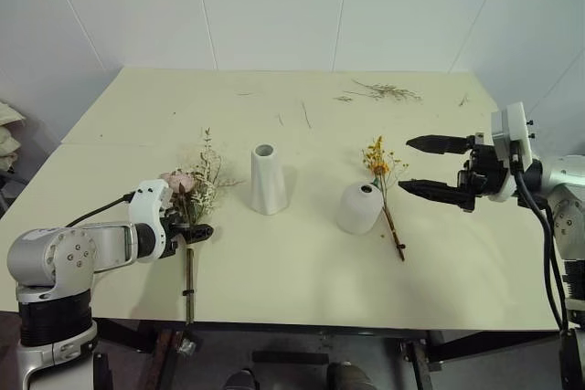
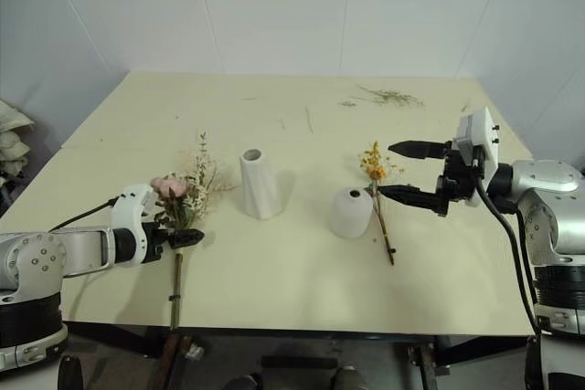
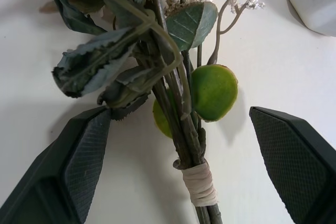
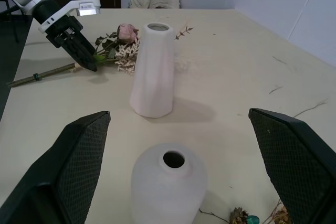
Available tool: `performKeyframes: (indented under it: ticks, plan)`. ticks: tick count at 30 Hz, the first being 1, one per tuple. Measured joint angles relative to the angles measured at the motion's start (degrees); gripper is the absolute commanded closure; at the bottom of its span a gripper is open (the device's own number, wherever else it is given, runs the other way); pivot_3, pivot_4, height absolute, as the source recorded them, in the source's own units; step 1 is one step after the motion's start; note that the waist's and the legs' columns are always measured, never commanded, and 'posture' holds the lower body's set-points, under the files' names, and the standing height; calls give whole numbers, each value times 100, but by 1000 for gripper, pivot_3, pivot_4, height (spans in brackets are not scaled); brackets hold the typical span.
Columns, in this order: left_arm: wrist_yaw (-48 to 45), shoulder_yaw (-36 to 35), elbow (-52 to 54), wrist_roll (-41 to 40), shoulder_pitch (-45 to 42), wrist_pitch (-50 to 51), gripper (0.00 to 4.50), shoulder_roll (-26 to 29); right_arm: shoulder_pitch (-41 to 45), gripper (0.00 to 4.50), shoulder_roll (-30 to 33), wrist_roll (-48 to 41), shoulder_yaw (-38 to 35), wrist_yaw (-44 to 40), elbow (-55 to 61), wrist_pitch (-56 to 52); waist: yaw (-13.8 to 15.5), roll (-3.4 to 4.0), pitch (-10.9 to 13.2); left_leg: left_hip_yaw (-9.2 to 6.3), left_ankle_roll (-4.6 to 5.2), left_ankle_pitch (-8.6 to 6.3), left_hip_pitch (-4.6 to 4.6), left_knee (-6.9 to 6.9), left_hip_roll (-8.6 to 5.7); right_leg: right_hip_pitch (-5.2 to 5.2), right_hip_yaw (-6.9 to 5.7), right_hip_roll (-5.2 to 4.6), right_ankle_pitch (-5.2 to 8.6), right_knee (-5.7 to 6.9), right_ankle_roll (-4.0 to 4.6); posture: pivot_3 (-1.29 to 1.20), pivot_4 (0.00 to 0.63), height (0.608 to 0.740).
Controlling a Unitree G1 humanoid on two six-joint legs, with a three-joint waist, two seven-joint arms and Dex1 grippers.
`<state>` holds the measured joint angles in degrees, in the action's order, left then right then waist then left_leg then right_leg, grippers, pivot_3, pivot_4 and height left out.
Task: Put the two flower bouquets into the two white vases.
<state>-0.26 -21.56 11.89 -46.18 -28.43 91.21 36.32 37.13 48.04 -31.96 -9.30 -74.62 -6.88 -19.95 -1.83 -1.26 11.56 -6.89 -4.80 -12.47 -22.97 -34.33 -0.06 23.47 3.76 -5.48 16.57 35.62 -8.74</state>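
The left pincer (image 3: 178, 171) is straddling, wide open and empty, the rose bouquet's (image 1: 194, 187) tied stem on the table (image 1: 302, 271); closing comes next. The right pincer (image 1: 437, 169), gaping empty, is hovering beside the yellow dried bouquet (image 1: 384, 191) and round vase (image 1: 358, 207).

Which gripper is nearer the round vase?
Right. The right gripper hovers open just beside the round vase; the left gripper is across the table at the rose bouquet.
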Motion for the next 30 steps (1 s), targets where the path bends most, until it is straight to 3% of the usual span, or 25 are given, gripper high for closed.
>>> performKeyframes:
  ticks: [8,11,15,24,30]
  plan:
    - [1145,356,-329,-1762,90,-28,0,751,44,30,-68,33,26,34,-7,-2,-2,2,-1,2,-6,-5,1,0,0,0,5,-2,0,-2,0,0,150,740]
    - [1578,404,-441,-2221,85,-44,584,833,46,0,-82,50,44,41,-7,-2,-5,3,-2,2,-6,-5,3,0,0,0,6,-1,0,0,0,0,150,740]
    - [2119,442,-614,-2634,68,-46,1738,863,51,0,-104,52,55,45,-13,-2,7,4,-3,3,-6,-5,4,0,-1,-1,7,-2,0,0,0,0,150,740]
    - [2589,206,-819,-2344,-236,58,4327,297,61,0,-119,57,55,70,-22,-2,89,9,-5,2,-6,-5,-6,-34,-8,-10,7,-3,-4,-2,-6,0,150,740]
    - [1871,212,-795,-1736,-372,-385,4340,269,26,0,-119,56,44,153,6,-2,68,4,-3,2,-8,-4,-11,-42,-7,-8,7,-1,-6,-2,-3,0,150,740]
